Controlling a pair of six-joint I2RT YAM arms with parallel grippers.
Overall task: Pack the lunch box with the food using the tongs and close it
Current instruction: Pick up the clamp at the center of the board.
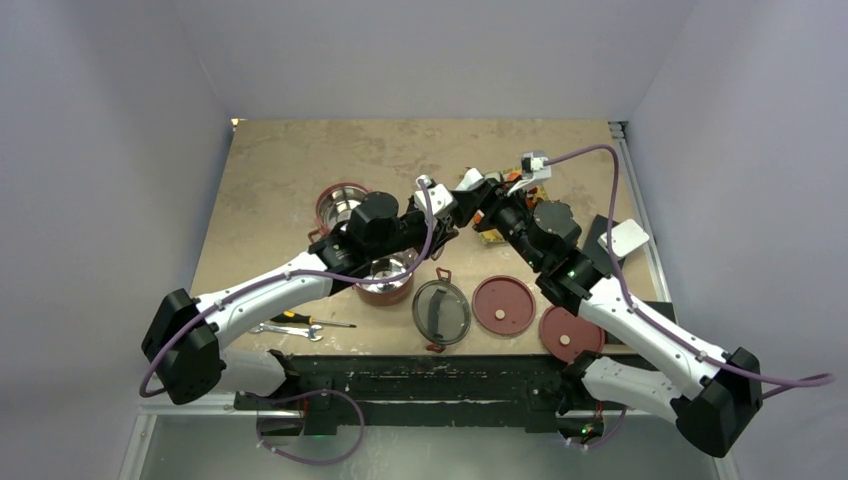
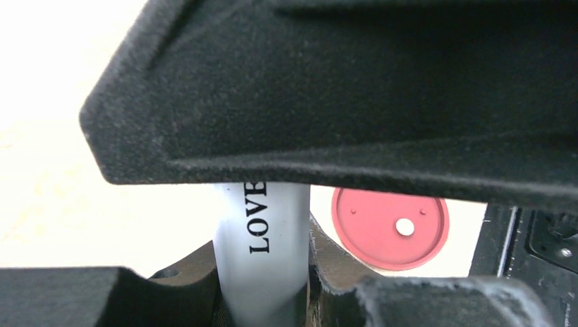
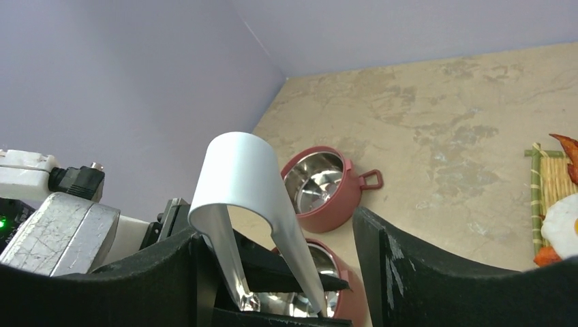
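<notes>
The silver tongs [image 2: 262,252], marked "LOVE", stand between my left gripper's [image 2: 262,279] fingers, which are shut on both arms of them. In the right wrist view the tongs' joined end [image 3: 242,170] sticks up beside the left finger of my right gripper [image 3: 286,286], whose jaws stand wide open around them. Both grippers meet mid-table, left [image 1: 447,222] and right [image 1: 478,205]. Two red lunch box bowls [image 1: 343,205] [image 1: 388,278] stand open and show steel insides. Food, a fried egg [image 3: 562,225] among it, lies on the woven mat [image 3: 549,184].
A dark see-through lid [image 1: 441,312] and two red disc lids [image 1: 503,305] [image 1: 570,333] lie near the front edge. A wrench [image 1: 290,330] and a screwdriver [image 1: 315,320] lie front left. A white-and-black object [image 1: 620,238] sits at the right edge.
</notes>
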